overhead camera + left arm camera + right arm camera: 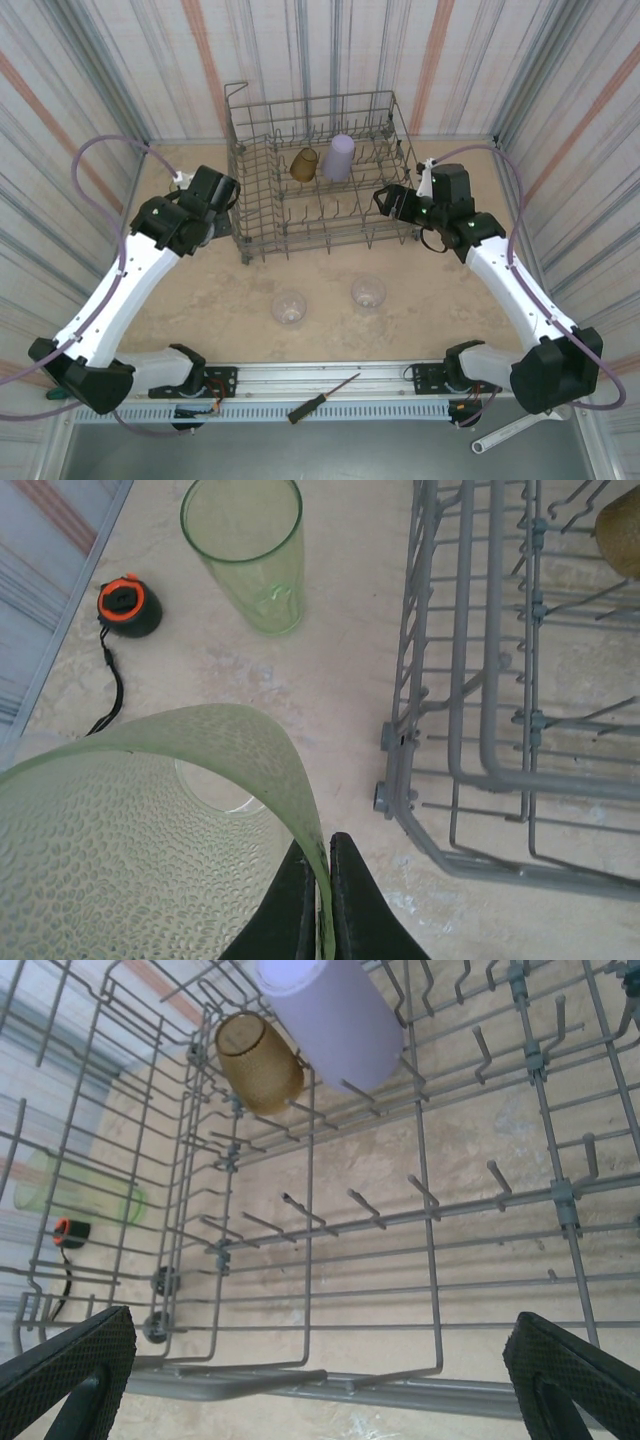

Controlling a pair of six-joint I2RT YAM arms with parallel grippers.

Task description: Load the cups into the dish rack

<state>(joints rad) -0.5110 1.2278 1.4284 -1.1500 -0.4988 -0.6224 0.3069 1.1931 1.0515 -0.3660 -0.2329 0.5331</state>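
Dish rack [260, 1380]: grey coated metal wire, matt, smooth. Near green cup [120, 830]: translucent plastic, dimpled all over. Far green cup [245, 550]: same plastic but smooth, glossy. Amber cup [258, 1062]: dimpled translucent plastic. Lilac cup [335, 1015]: smooth, matt, nearly opaque. Surface [300, 680]: beige, mottled stone-look, matt. Right pincer [320, 1345] pads [75, 1355]: black, cross-hatched grip texture. Left pincer [322, 900] fingers [360, 910]: smooth black plastic.

Beige table [200, 300] bears the dish rack [300, 243], 2 clear cups [289, 306], 1 green cup [250, 580].
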